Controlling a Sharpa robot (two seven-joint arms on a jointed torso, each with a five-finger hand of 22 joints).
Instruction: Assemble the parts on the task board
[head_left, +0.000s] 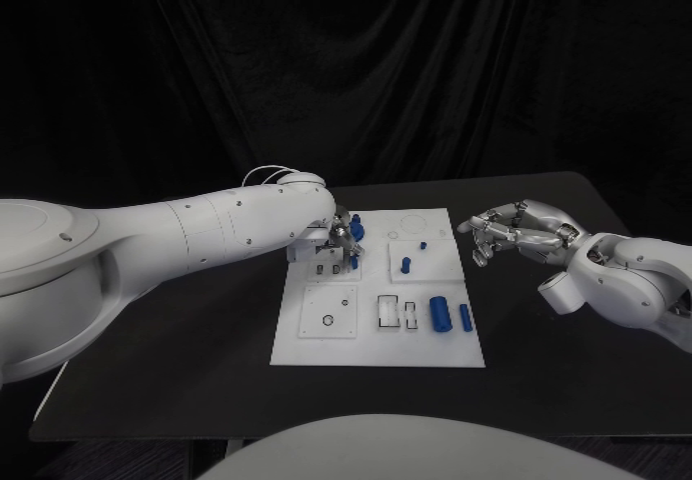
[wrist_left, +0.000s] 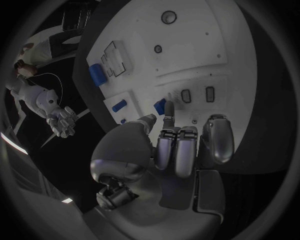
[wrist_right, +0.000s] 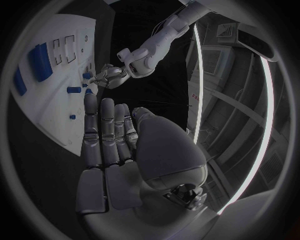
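Presently, the white task board (head_left: 325, 345) lies at the centre of the head frame on the black table (head_left: 173, 390), with the left hand (head_left: 338, 243) over its upper left corner, fingertips above a small blue part (head_left: 356, 227) there. The right hand (head_left: 513, 232) hovers off the board's upper right edge, at the right of the frame, fingers apart and holding nothing. A large blue cylinder and a thinner one lie side by side in the board's lower right area, and a smaller blue peg (head_left: 405, 265) sits near its upper middle.
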